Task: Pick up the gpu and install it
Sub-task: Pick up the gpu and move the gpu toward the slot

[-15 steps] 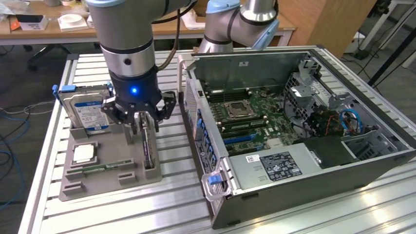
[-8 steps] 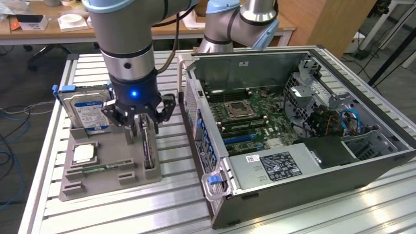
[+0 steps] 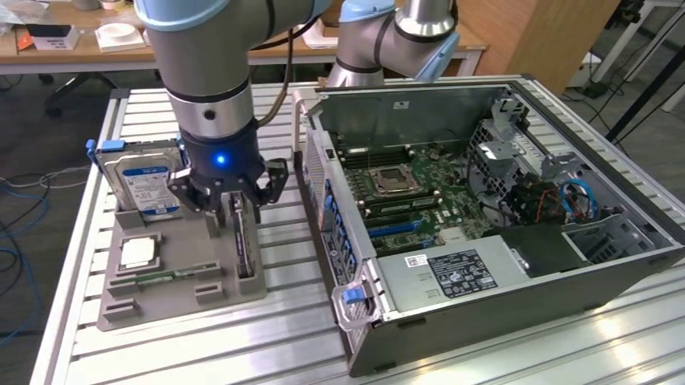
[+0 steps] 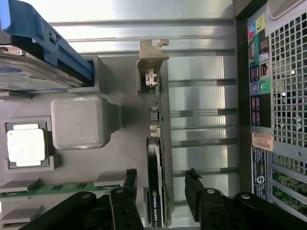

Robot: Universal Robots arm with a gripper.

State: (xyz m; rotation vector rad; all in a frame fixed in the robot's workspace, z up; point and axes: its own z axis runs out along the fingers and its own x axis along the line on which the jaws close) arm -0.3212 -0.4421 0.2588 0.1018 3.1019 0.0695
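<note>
Two fingers [image 4: 130,187] of the open gripper [image 3: 236,218] are standing around the gpu [image 3: 245,253], which is resting on edge in the grey holder [image 3: 172,301], at the exterior view's left of the computer case [image 3: 482,337]. It is probably light, stiff and fragile; its flat faces are offering the hold.

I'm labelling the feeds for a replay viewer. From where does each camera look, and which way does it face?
Exterior view: off the arm, raised, looking down on the slatted table, the grey tray and the open computer case; the arm and gripper show, over the gpu.
Wrist view: on the wrist, looking down past the open jaws, which straddle the gpu standing on edge in the tray.
Shared: gripper, gpu, tray, hard drive, computer case.
</note>
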